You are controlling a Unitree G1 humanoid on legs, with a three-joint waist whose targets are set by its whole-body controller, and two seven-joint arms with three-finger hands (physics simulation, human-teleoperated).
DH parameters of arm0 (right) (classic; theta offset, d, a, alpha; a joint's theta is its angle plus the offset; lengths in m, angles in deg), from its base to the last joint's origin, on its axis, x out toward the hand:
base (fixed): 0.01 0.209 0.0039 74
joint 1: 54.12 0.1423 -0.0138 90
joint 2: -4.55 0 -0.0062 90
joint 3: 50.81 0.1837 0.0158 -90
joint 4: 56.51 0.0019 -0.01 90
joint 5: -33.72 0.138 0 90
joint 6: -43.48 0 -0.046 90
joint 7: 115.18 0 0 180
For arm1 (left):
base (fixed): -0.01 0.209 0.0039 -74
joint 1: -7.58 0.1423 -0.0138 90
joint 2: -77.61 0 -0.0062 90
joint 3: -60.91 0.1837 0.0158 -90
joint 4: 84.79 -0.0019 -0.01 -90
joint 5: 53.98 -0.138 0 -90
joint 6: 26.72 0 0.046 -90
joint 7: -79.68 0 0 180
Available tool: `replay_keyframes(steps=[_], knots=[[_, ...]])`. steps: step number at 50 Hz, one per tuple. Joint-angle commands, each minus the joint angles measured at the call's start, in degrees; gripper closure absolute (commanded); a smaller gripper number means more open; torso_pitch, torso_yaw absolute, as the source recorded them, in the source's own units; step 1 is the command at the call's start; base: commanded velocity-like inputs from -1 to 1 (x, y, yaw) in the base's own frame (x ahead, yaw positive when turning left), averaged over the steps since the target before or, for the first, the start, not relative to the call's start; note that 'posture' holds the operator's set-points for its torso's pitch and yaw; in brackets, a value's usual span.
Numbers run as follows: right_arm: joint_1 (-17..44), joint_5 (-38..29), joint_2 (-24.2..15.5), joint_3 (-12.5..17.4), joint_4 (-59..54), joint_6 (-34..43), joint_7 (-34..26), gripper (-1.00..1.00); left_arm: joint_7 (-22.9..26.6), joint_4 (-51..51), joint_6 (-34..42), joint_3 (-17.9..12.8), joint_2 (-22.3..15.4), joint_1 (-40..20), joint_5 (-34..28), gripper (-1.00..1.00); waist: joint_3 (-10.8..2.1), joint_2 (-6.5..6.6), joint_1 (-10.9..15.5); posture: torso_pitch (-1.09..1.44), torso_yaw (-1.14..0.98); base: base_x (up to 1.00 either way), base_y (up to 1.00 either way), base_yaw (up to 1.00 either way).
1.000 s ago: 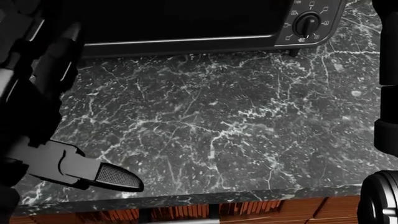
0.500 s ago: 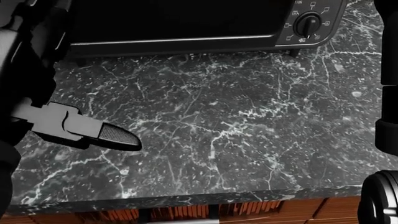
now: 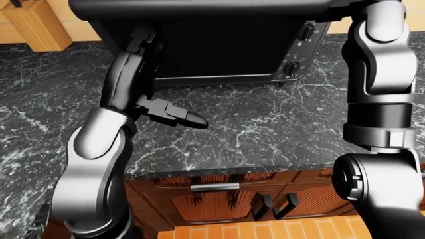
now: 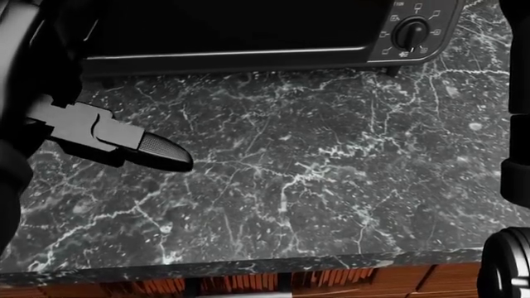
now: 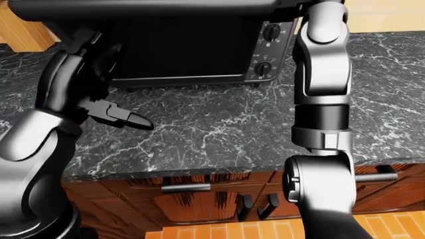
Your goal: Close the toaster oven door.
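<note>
Plainly, the toaster oven sits at the top of all three views on the dark marble surface; its wide dark door runs left to right, with the pale line of its lower edge just above the surface and the knobs at its right end. Whether the door is fully shut or ajar I cannot tell; a dark slab crosses the very top of both eye views, and it may be the oven's top or a raised panel.

The left hand hangs over the surface just below the oven's lower left corner, apart from the door; one finger is stretched out and points toward the view's right, along the door's long axis and not at it; the hand is released and grasps nothing, though its other fingers are hidden behind the forearm.

The right arm rises past the oven's right end, beside the knobs, and its hand is cut off by the top of every view; its state cannot be told.

By my judgement the left hand is the one placed to act; the door lies up the view and slightly right of it, so the finger would need turning toward the door face before any push.
</note>
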State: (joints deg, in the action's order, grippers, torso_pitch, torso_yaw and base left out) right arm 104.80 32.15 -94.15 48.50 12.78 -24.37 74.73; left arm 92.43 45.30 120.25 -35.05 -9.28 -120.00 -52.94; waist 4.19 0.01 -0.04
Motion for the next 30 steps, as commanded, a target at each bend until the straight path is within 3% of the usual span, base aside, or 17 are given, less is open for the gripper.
replay_keyframes(steps=[1, 30], knots=[[3.6, 0.4, -0.7, 0.6, 3.3, -3.2, 1.1, -1.00, -0.4, 1.1, -2.0, -0.6, -0.4, -2.3, -0.3, -1.00, -2.13, -0.46, 0.3, 0.00, 0.00, 0.00, 0.00, 0.00], [1.9, 0.6, 0.0, 0.6, 4.5, -3.2, 1.3, -1.00, -0.9, -6.5, -4.1, -0.7, -1.7, -8.6, -0.7, -1.00, -1.96, -0.59, 0.5, 0.00, 0.00, 0.00, 0.00, 0.00]])
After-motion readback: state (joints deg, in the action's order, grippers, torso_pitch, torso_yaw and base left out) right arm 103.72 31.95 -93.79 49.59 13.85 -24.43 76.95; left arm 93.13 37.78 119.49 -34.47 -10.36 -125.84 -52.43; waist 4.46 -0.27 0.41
